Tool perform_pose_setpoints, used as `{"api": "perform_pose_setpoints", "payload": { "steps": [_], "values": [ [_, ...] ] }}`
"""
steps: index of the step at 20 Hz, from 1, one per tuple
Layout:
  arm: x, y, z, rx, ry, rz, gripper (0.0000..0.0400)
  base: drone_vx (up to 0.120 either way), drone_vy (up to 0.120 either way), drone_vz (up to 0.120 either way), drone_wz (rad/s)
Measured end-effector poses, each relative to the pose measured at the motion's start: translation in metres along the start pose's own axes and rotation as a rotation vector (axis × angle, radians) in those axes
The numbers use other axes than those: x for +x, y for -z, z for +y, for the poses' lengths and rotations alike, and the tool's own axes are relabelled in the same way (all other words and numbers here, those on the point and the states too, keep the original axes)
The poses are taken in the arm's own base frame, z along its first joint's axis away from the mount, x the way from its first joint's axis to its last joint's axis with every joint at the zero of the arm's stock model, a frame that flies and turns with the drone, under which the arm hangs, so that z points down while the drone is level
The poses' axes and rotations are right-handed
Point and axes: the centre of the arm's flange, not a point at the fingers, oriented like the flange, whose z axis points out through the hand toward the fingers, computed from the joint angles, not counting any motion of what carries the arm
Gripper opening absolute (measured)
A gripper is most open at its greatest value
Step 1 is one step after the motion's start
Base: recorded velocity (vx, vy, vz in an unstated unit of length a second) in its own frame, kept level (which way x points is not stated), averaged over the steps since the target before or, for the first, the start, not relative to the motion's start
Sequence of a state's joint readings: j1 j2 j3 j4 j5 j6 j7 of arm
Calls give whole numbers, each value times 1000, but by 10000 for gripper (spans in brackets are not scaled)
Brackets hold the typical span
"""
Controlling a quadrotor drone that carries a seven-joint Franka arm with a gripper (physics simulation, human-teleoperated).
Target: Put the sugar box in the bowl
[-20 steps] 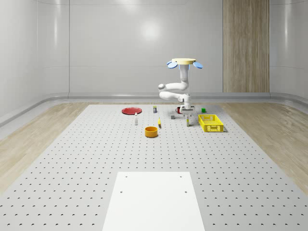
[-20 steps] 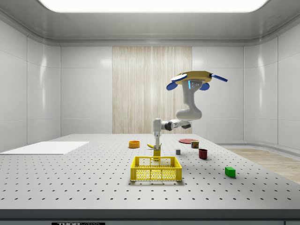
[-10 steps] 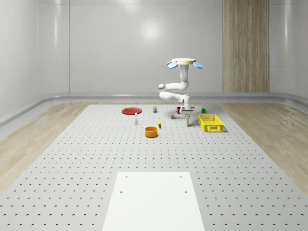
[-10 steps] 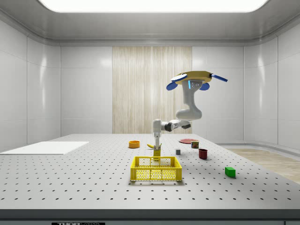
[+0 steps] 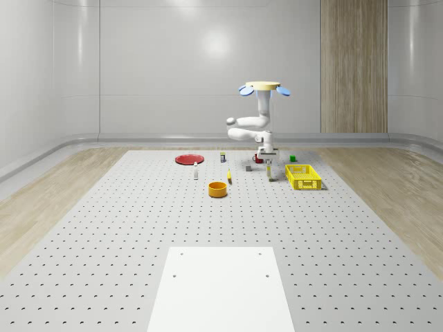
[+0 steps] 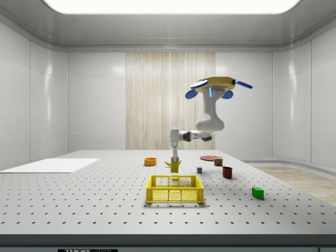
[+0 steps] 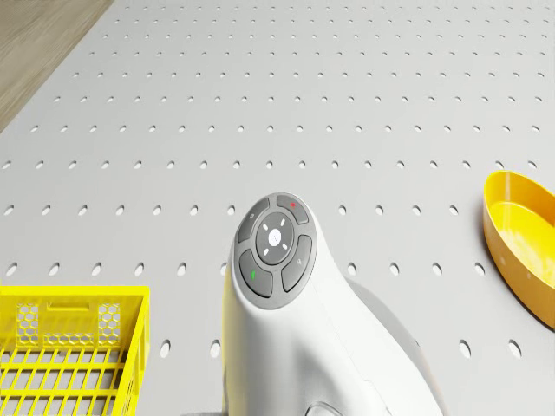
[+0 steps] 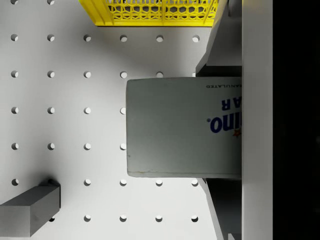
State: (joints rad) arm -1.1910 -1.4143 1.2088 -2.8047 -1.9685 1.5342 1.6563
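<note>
The room is bright and evenly lit. In the side view a long ceiling panel (image 6: 170, 5) glows white across the top of the frame, blown out to pure white. In the whole-scene view a soft bright patch of glare sits on the back wall (image 5: 218, 45), upper centre. Shadows on the table (image 5: 104, 228) are faint and short, directly under the things. In the wrist view a soft grey shadow spreads beside the grey block (image 8: 30, 207) at lower left, and the right edge of the frame is solid black. Edges stay crisp, without visible blur or bending.
</note>
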Motion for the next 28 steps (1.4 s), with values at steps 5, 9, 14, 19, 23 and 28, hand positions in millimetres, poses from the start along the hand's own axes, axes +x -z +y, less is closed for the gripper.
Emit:
{"api": "perform_pose_setpoints", "payload": {
  "steps": [5, 9, 14, 19, 23, 28],
  "values": [
    [0, 7, 0, 0, 1, 0, 164, 120, -120, 120, 0],
    [0, 9, 0, 0, 2, 0, 164, 120, -120, 120, 0],
    [0, 10, 0, 0, 1, 0, 164, 120, -120, 120, 0],
    [0, 11, 0, 0, 1, 1, 164, 120, -120, 72, 0],
    [0, 11, 0, 0, 1, 1, 164, 120, -120, 0, 0],
    [0, 11, 0, 0, 1, 1, 164, 120, -120, 0, 0]
  ]
}}
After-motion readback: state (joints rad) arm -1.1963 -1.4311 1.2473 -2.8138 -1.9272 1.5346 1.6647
